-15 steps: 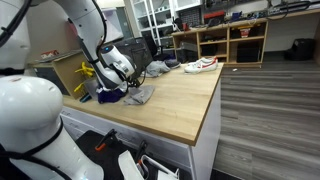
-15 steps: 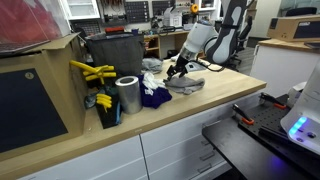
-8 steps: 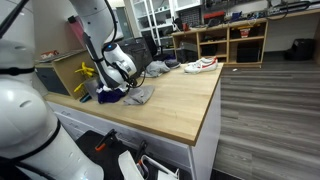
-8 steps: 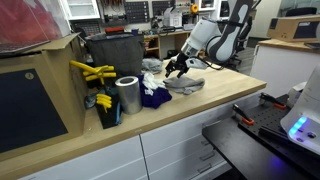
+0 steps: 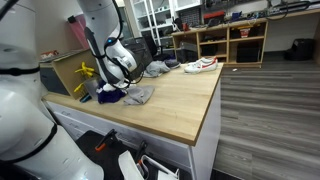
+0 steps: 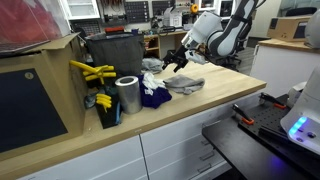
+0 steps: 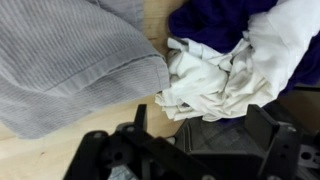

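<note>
Workshop shelves back a wooden countertop (image 6: 205,105) strewn with laundry. Jaws spread wide and empty, the gripper (image 6: 180,62) hovers just above a white cloth (image 7: 215,75), which lies bunched between a grey cloth (image 7: 70,60) and a purple cloth (image 7: 212,20).

In the wrist view the grey cloth (image 7: 70,60) runs off the top and left edges, so I can't see its full shape. The purple cloth (image 7: 215,18) is cut by the top edge and partly covered by the white cloth (image 7: 215,75), which itself leaves the frame at the right. My gripper (image 7: 200,135) is dark and blurred, its base cut by the bottom edge. In one exterior view it is too small for me to read how the jaws stand. In an exterior view the robot's white body (image 5: 25,120) hides the left end of the counter (image 5: 170,100).
</note>
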Tool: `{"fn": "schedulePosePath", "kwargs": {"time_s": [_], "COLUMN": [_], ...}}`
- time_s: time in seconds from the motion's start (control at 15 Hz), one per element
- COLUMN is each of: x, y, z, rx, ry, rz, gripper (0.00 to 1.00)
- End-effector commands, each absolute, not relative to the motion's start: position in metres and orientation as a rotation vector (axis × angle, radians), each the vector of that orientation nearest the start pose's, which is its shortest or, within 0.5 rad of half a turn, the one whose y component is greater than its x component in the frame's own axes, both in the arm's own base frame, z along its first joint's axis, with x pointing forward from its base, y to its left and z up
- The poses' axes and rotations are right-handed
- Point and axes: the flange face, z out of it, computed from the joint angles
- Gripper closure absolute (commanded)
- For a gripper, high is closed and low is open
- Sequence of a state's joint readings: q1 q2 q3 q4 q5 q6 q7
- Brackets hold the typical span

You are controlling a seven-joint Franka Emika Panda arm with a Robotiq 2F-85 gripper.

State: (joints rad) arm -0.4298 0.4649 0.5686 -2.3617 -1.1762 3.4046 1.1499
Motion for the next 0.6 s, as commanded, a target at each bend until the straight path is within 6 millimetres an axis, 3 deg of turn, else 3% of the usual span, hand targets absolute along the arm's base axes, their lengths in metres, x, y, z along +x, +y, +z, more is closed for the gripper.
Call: {"fn": "schedulePosePath", "kwargs": {"time_s": [0.0,0.53], "x": [0.487,0.506], "y": [0.171,0.119], "z": [0.255,0.236], "rx": [-2.600,-2.858], "ry": [-0.139,-0.253], "rz": [-0.681,-0.592], "gripper": [0.00,0.00]}}
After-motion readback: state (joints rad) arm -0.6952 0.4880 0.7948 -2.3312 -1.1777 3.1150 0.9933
